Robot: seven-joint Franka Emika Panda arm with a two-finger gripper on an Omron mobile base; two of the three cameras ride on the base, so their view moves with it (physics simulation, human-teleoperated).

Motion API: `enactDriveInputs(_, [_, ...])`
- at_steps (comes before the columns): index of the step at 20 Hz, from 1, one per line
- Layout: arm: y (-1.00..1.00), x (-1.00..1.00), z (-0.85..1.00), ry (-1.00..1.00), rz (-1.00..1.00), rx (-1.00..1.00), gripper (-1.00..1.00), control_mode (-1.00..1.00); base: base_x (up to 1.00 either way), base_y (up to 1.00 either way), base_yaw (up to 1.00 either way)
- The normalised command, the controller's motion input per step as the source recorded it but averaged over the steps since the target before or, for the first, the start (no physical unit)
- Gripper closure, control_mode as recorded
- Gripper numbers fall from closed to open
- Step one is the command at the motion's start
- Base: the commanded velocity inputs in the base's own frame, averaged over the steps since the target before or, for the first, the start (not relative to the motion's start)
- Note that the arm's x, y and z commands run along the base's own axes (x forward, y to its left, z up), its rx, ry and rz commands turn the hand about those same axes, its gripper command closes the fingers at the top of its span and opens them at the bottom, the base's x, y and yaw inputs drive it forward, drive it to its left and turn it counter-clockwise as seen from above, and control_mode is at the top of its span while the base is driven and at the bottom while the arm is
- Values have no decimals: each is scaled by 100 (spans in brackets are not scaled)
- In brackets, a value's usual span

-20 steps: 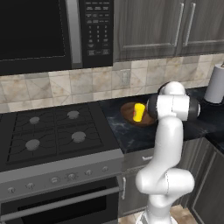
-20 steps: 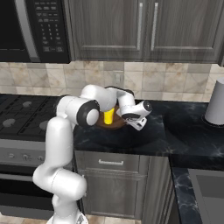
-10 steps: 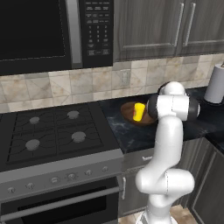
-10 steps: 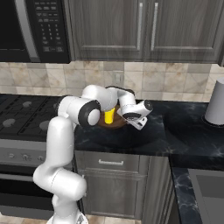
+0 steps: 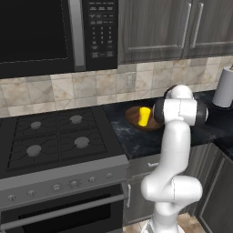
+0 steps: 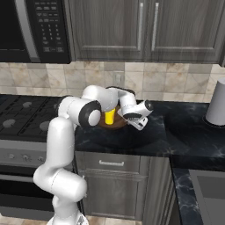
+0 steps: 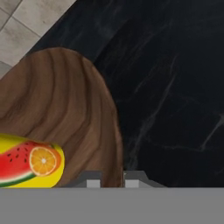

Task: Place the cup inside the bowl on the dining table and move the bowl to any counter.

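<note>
gripper: narrowly parted, pinching the bowl rim at its 3 o'clock | cup: standing inside bowl | bowl sitting on counter

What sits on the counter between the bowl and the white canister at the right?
Nothing: in the right base view, bare black counter runs from the bowl to the canister.

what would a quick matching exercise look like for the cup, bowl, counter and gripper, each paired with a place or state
Things:
1. cup
2. bowl
3. counter
4. gripper

Places or states:
A. black stone, under the bowl
B. closed on the bowl's rim
C. yellow, standing inside the bowl
D. brown wood, resting on the counter

Pairs: 1-C, 2-D, 3-A, 4-B
</note>
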Motion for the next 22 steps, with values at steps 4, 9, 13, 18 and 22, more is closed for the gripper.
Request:
enactDriveInputs(4, [0, 0, 0, 2, 0, 0, -100, -100, 0, 0, 0])
enactDriveInputs(9, [0, 0, 0, 2, 0, 0, -100, -100, 0, 0, 0])
enactDriveInputs(13, [0, 0, 1, 4, 0, 0, -100, -100, 0, 0, 0])
enactDriveInputs(18, [-17, -27, 15, 5, 0, 0, -100, -100, 0, 0, 0])
enactDriveInputs(22, [-32, -30, 30, 2, 0, 0, -100, -100, 0, 0, 0])
